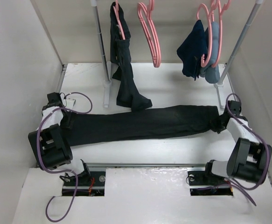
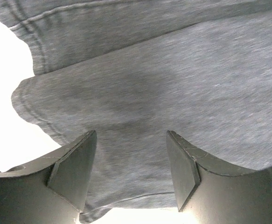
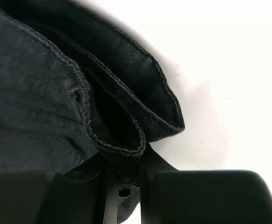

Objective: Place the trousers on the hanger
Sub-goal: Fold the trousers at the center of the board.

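Note:
The black trousers (image 1: 140, 123) lie flat across the white table, stretched from left to right. My left gripper (image 1: 68, 119) is at their left end; in the left wrist view it (image 2: 131, 163) is open, with both fingers (image 2: 75, 168) apart over the fabric (image 2: 163, 84). My right gripper (image 1: 219, 123) is at their right end; in the right wrist view it (image 3: 126, 175) is shut on the folded hem (image 3: 122, 135). An empty pink hanger (image 1: 150, 39) hangs on the rail at the back.
A dark teal-black pair (image 1: 124, 70) hangs from a pink hanger at the back left, its end resting on the table. A navy garment (image 1: 194, 51) hangs on pink hangers at the back right. Two rack posts (image 1: 103, 46) stand behind the trousers.

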